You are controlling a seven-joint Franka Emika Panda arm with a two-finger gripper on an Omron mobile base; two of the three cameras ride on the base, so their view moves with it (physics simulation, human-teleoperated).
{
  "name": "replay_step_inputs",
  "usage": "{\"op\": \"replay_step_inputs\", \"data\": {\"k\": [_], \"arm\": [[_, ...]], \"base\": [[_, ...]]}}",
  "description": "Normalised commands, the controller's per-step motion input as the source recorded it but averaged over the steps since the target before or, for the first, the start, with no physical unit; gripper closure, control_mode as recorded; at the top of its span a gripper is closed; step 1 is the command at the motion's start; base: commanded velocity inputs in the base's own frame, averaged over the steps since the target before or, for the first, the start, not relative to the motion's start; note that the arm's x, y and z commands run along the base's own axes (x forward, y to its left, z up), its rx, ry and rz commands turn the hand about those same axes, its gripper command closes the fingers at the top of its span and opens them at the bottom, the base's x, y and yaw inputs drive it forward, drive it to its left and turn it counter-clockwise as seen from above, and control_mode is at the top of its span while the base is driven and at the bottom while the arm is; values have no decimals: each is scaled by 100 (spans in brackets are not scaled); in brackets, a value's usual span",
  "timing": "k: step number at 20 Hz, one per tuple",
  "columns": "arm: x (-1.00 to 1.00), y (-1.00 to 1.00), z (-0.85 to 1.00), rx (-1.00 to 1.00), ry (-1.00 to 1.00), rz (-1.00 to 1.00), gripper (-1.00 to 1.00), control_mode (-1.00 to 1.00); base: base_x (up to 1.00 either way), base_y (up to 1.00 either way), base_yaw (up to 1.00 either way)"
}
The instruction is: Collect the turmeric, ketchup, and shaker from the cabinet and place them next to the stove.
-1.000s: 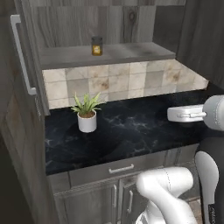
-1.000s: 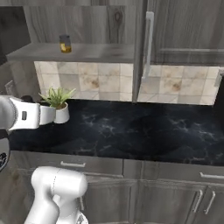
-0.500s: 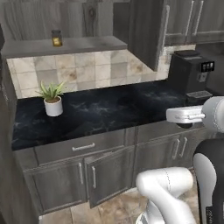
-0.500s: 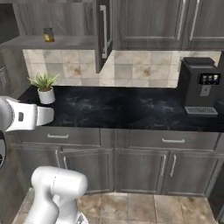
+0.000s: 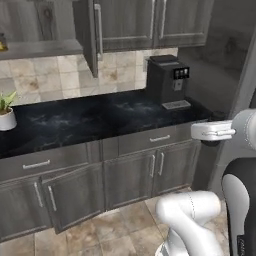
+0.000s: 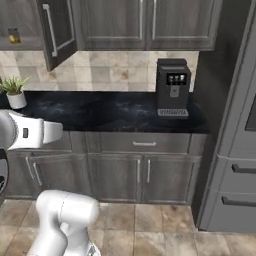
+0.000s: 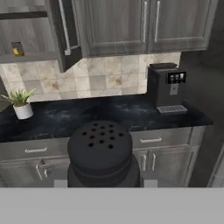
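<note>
Shaker in end effector, well short of counter edge.

The arm is made of smooth, rounded white shells with a slight gloss, like moulded plastic. In the left base view a fat white elbow curves up from the bottom edge, beside a dark grey, almost black joint section on the right. The white forearm tube narrows to a blunt end with a thin dark seam along it. In the right base view the forearm carries a small dark rectangular mark on its side, above another bulky white link.
</note>
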Motion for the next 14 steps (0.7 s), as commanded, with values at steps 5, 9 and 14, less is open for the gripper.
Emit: {"op": "replay_step_inputs", "data": {"k": [5, 9, 14], "arm": [[0, 0, 0, 0, 0, 0, 100, 100], [0, 0, 0, 0, 0, 0, 100, 100], [0, 0, 0, 0, 0, 0, 100, 100]], "base": [[-38, -100, -3], [-23, -100, -1], [-13, -100, 0]]}}
